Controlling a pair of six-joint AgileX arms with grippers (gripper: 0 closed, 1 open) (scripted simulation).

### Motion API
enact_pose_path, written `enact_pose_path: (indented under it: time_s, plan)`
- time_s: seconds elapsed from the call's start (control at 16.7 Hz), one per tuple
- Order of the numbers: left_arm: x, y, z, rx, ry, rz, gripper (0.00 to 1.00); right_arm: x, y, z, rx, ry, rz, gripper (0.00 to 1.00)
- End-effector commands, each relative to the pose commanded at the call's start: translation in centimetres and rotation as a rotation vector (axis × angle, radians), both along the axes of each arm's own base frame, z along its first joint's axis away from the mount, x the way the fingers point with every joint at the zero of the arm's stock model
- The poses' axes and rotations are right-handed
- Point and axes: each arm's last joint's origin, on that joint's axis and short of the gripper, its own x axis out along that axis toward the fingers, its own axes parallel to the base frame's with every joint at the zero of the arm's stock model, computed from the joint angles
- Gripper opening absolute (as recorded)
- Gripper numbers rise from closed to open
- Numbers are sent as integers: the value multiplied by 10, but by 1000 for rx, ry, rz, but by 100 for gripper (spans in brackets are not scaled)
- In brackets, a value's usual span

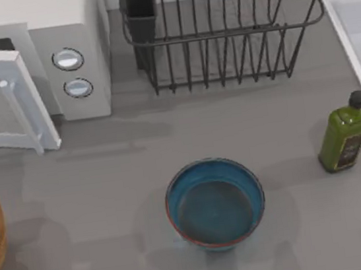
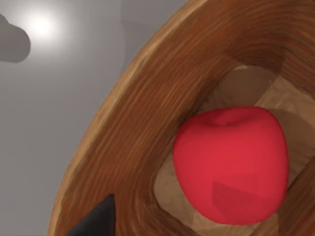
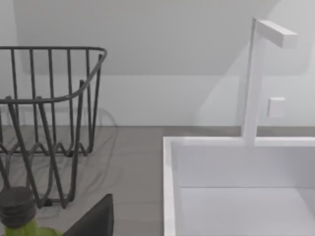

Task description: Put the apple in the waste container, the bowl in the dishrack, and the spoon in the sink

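while the apple (image 2: 230,166) already lay inside the waste container (image 2: 142,123) at the frame's left edge, with neither gripper's state readable, the bowl (image 1: 215,202) sat at lower centre of the bench (image 1: 107,184), probably next for the dishrack (image 1: 220,33).

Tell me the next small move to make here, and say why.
Probably lift the left gripper clear of the waste container. The left wrist view shows the apple already resting on the container's floor, so that step looks done. The bowl sits on the table, outside the dishrack, and should likely go next.
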Motion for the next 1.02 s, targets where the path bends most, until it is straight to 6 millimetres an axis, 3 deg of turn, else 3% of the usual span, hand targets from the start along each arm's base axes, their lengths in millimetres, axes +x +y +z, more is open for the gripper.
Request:
enact_pose_path:
  time_s: [0.3, 0.6, 0.84, 1.02]
  plan:
    - [-39, -7, -1, -23, -384, -26, 100, 0, 0, 0, 0, 0, 0, 100]
    - [-78, -13, -16, -64, -860, -57, 100, 0, 0, 0, 0, 0, 0, 100]
    - [-93, -15, -35, -102, -1168, -85, 100, 0, 0, 0, 0, 0, 0, 100]
    - [-96, -16, -47, -124, -1285, -102, 100, 0, 0, 0, 0, 0, 0, 100]
